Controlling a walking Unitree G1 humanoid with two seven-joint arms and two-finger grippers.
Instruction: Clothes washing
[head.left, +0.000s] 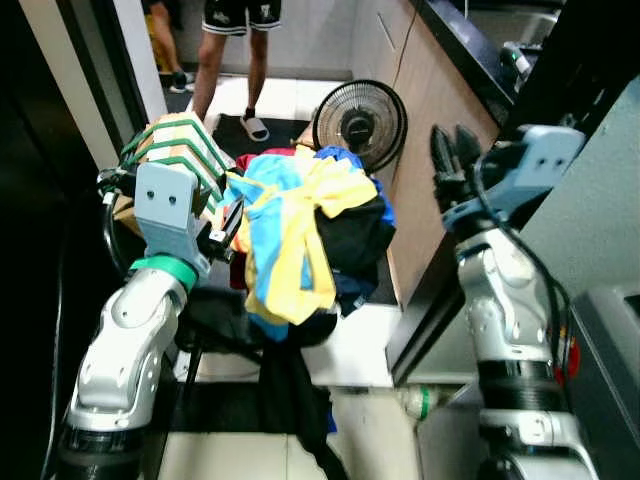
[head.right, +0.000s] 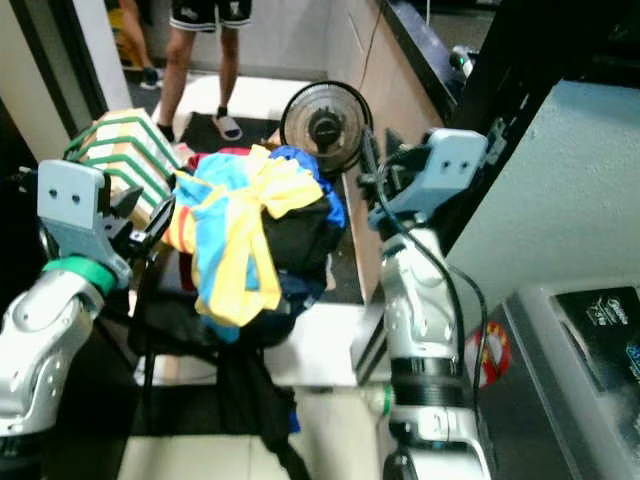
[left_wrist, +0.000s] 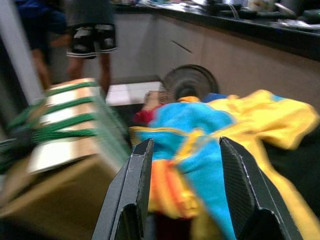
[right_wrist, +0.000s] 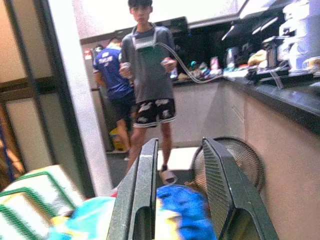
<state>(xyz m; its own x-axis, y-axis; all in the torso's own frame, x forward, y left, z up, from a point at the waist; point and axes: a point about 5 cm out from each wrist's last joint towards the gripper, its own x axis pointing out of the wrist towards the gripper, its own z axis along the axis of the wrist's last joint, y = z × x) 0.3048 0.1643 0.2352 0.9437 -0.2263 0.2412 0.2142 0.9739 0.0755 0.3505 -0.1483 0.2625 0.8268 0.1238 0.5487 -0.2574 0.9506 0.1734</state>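
Note:
A heap of clothes (head.left: 300, 230) in yellow, light blue, dark blue and black lies piled on a dark stand in front of me. My left gripper (head.left: 226, 228) is at the heap's left edge. In the left wrist view its fingers (left_wrist: 131, 195) stand open, with the blue and yellow cloth (left_wrist: 200, 130) just beyond them and nothing held. My right gripper (head.left: 453, 150) is raised to the right of the heap and apart from it. Its fingers (right_wrist: 142, 195) point upward and stand open and empty.
A black floor fan (head.left: 360, 120) stands behind the heap against the wooden cabinets (head.left: 440, 90). A green-striped box (head.left: 175, 145) sits at the left. A person (right_wrist: 149, 75) stands ahead on the floor, another person (right_wrist: 112, 75) behind. A grey appliance (head.right: 580, 350) is at my right.

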